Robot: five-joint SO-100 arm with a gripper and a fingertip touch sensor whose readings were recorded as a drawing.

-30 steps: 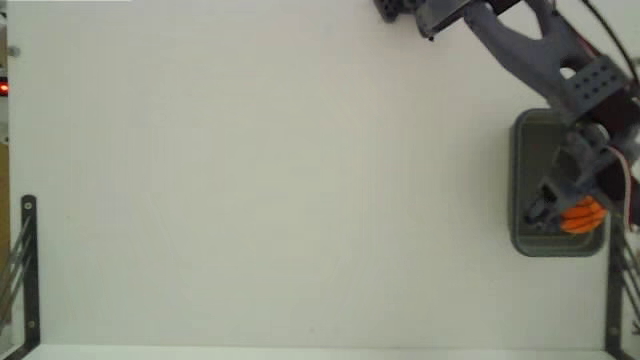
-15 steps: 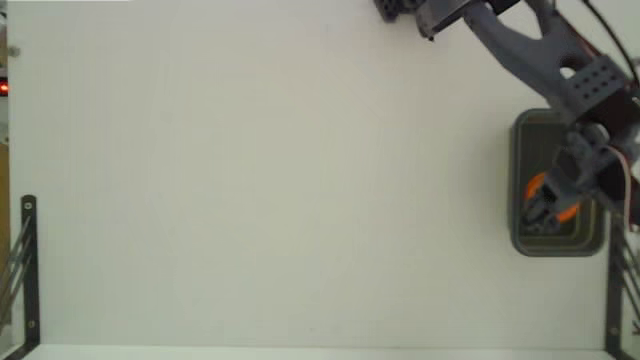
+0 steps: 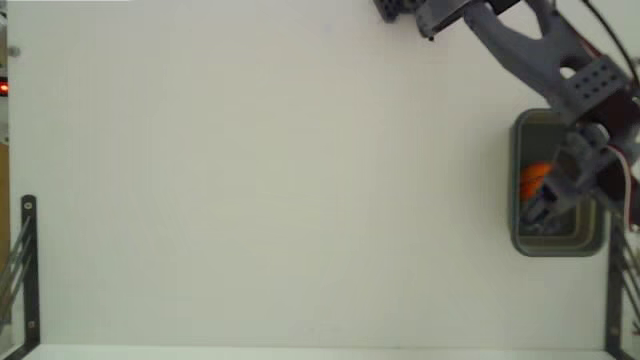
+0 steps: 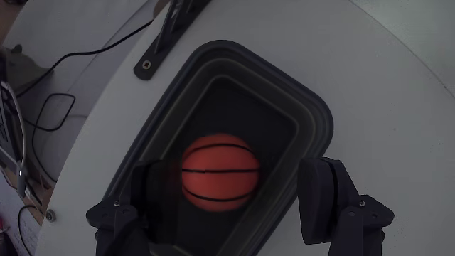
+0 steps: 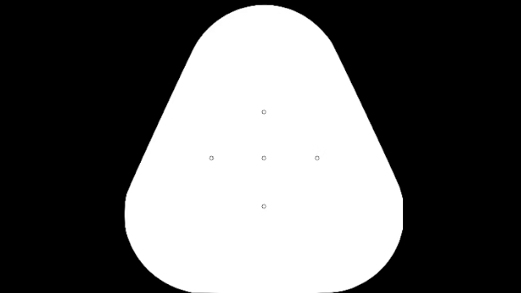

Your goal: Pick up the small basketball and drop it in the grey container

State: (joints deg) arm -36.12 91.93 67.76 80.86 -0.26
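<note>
The small basketball [image 4: 219,173], orange with black seams, lies on the floor of the grey container [image 4: 313,117]. In the wrist view it sits low between my two dark fingers [image 4: 325,195], apart from both. My gripper [image 4: 231,171] hangs open just above the container. In the fixed view the container [image 3: 520,130] stands at the table's right edge. The basketball [image 3: 534,178] shows in its left half, partly hidden by my gripper [image 3: 548,205].
Black metal brackets stand at the table's lower left [image 3: 28,260] and lower right [image 3: 612,290]; one bracket [image 4: 167,35] lies just beyond the container in the wrist view. Cables [image 4: 50,107] hang off the table's edge. The white tabletop [image 3: 280,180] stretches left of the container.
The basketball lay in the container's lower right. It has rolled toward the container's left side.
</note>
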